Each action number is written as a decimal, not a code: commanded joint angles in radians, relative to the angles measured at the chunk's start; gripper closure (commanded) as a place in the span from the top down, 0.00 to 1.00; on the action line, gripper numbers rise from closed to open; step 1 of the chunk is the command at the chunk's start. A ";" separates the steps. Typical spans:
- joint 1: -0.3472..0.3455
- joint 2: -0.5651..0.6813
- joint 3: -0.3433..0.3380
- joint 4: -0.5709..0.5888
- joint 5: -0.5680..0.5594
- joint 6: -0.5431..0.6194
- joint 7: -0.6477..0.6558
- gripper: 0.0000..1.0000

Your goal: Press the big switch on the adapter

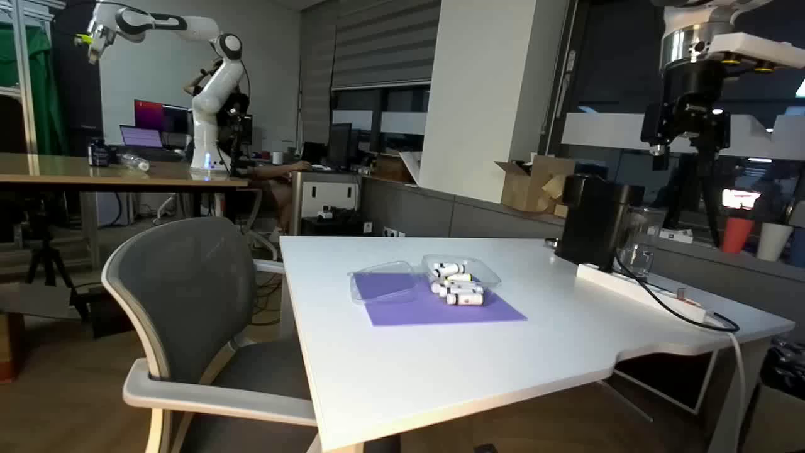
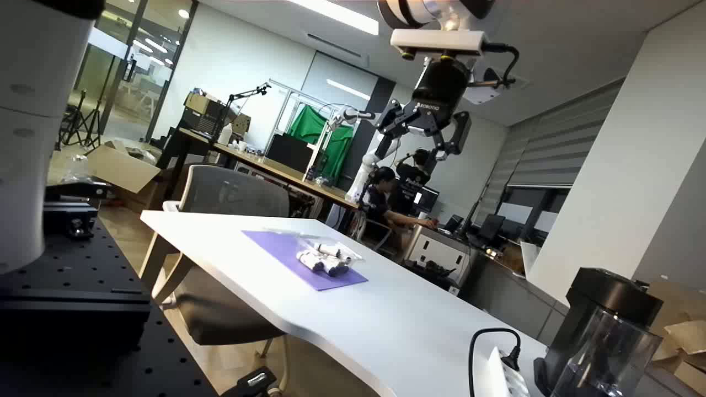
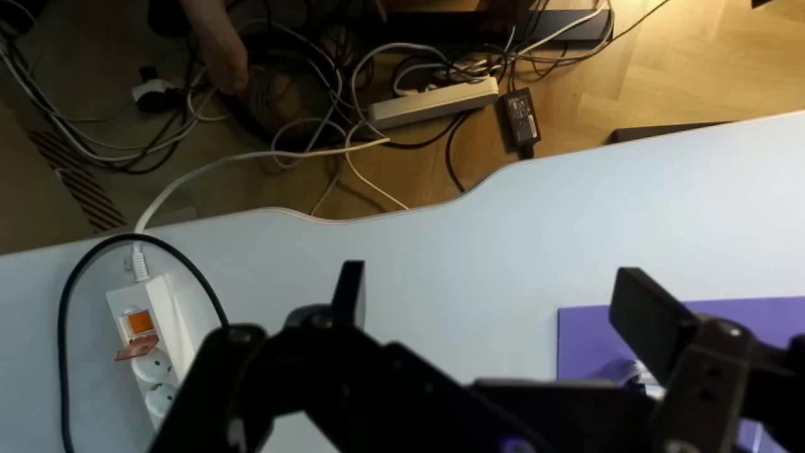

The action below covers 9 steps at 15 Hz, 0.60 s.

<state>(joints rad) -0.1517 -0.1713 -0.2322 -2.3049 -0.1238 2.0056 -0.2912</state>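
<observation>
Well above the desk (image 3: pixel 440 251), the end effector (image 3: pixel 494 299) gapes wide, gripping nothing; the adapter (image 3: pixel 152 362) lies there, its orange switch (image 3: pixel 140 322) beside a raised red flap (image 3: pixel 138 347).

End effector (image 3: pixel 492 299) hiding part of adapter (image 3: pixel 153 365)

In the wrist view, the adapter's lower end is disappearing behind the end effector's left side. Left of the end effector, the orange switch (image 3: pixel 141 323) is showing clearly. Bottles (image 3: pixel 654 390) are mostly hiding behind the end effector's right side. In an exterior view, below and right of the end effector, a clear container (image 2: pixel 606 353) is running off the bottom edge.
</observation>
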 commanded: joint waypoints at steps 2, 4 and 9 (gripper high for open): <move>-0.009 0.001 0.009 0.001 0.002 0.000 -0.001 1.00; -0.009 0.001 0.009 0.001 0.002 0.000 -0.001 1.00; -0.010 0.027 -0.004 0.005 -0.026 0.079 -0.104 1.00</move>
<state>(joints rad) -0.1517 -0.1702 -0.2321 -2.3049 -0.1241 2.0133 -0.3100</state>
